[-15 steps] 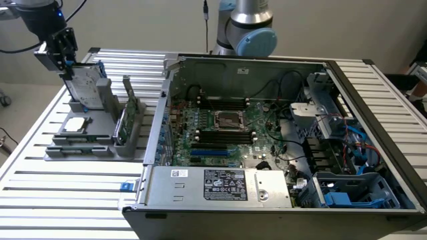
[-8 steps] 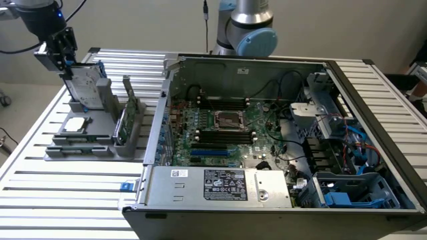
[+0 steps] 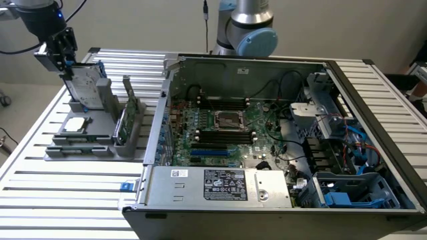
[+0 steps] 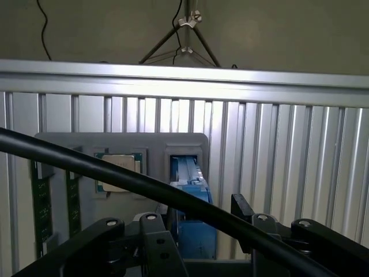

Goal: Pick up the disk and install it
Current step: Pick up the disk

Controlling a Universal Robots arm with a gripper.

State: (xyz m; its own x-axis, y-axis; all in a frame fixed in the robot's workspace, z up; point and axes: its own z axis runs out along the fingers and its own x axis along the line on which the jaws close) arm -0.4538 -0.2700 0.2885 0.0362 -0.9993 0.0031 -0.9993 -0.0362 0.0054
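The disk [image 3: 85, 86] stands on edge in a slot of the grey holder [image 3: 83, 147] at the exterior view's left: a silver-grey slab in a blue carrier. My gripper [image 3: 67, 67] hangs right above its top edge, open. In the wrist view the disk's blue-framed edge [image 4: 187, 184] lies straight below, between my two black fingers [image 4: 151, 231], which stand well apart on either side without touching it. A black cable [image 4: 115, 173] crosses in front and hides part of the disk.
The holder also carries a square silver chip [image 3: 75, 125] and an upright green circuit card [image 3: 127, 117]. An open computer case [image 3: 153, 125] with its motherboard [image 3: 227, 130] fills the exterior view's right, blue drive bays [image 3: 347, 192] at its near corner. All rests on a slatted aluminium table [image 3: 60, 185].
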